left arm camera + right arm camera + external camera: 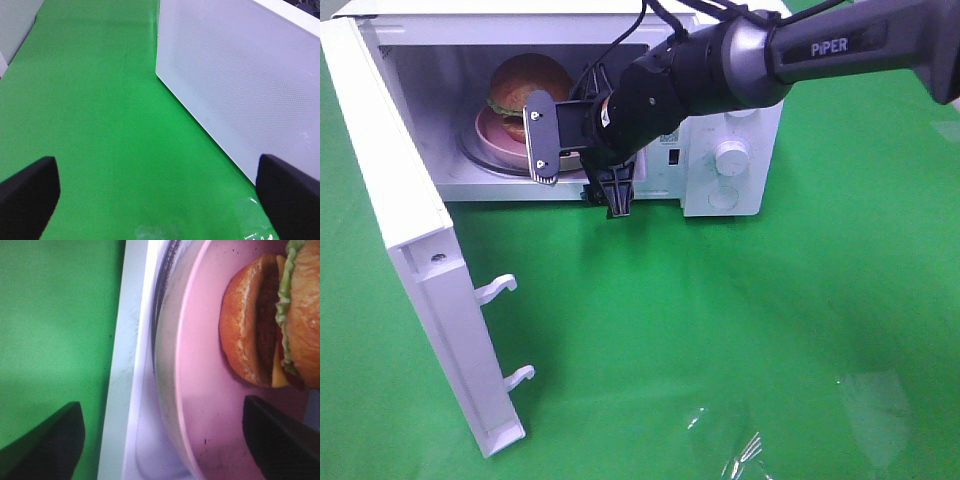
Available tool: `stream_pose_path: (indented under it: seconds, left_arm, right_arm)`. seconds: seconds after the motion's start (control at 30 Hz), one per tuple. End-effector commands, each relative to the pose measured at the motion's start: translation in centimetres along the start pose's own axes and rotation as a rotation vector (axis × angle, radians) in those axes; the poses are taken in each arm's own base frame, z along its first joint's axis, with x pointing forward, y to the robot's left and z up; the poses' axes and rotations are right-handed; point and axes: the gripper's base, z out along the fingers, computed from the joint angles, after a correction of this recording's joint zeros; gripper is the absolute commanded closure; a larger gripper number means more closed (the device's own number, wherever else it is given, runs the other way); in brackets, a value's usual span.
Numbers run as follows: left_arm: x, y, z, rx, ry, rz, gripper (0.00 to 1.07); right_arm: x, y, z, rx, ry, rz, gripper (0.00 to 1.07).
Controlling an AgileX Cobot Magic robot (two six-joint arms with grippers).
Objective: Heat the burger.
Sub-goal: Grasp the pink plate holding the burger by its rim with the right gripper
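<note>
The right hand hides part of the pink plate.

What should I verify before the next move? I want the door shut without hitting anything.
1. The burger is inside the microwave: ok.
2. It sits on the pink plate, which rests on the glass turntable: ok.
3. Right gripper open, holding nothing: ok.
4. Right gripper clear of the doorway: not ok, it hangs at the opening.
5. Left gripper open and empty, beside the microwave door: ok.
6. Door swung wide, its two latch hooks exposed: ok.
</note>
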Motion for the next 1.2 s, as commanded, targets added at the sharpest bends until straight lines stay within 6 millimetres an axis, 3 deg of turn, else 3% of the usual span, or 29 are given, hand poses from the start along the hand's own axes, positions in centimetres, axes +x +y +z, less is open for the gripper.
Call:
stream_pose_path:
  seconds: [0.03,0.23,0.57,0.6,0.63,0.67,0.7,0.77,0.8,0.83,0.87,0.9,1.2]
  left_arm:
    - [0.1,0.0,-0.1,0.005,-0.019,-0.003,0.08]
    - [0.1,0.0,-0.1,0.005,-0.019,-0.003,0.08]
    - [0.1,0.0,-0.1,0.005,-0.019,-0.003,0.08]
    - [0.1,0.0,-0.1,0.005,-0.019,-0.003,0.08]
    - [0.1,0.0,-0.1,0.005,-0.019,-0.003,0.08]
    - [0.1,0.0,-0.1,0.005,-0.019,-0.003,0.08]
    - [0.1,0.0,-0.1,0.005,-0.019,-0.003,0.08]
    - [0.1,0.0,-0.1,0.005,-0.019,-0.003,0.08]
    - [0.1,0.0,-0.1,0.005,-0.019,-0.003,0.08]
    - [0.1,0.0,-0.1,0.005,-0.019,-0.003,0.08]
    - [0.1,0.0,-0.1,0.005,-0.019,-0.003,0.08]
    - [0.1,0.0,-0.1,0.005,-0.019,-0.003,0.08]
    - [0.1,0.0,-0.1,0.005,-0.019,-0.003,0.08]
  right_arm:
    - [-0.3,-0.3,1.0,0.002,-0.002,0.007,0.25]
    - [-0.5,-0.3,2.6,-0.010,-0.008,0.052,0.27]
    - [-0.7,-0.1,3.2,-0.027,-0.024,0.106,0.38]
    - [-0.7,-0.1,3.2,-0.028,-0.029,0.119,0.44]
    - [-0.7,-0.1,3.2,-0.028,-0.029,0.119,0.44]
    - [-0.8,-0.1,3.2,-0.030,-0.030,0.125,0.55]
    - [-0.8,-0.1,3.2,-0.030,-0.030,0.125,0.55]
    - [-0.8,-0.1,3.2,-0.032,-0.034,0.159,0.84]
    - [-0.8,-0.1,3.2,-0.032,-0.034,0.159,0.84]
    - [-0.9,-0.3,3.1,-0.030,-0.036,0.182,0.99]
    - [-0.9,-0.3,3.1,-0.030,-0.036,0.182,0.99]
    - [-0.9,-0.3,3.1,-0.028,-0.038,0.193,1.07]
    - [-2.0,0.1,2.8,-0.053,-0.042,0.179,1.07]
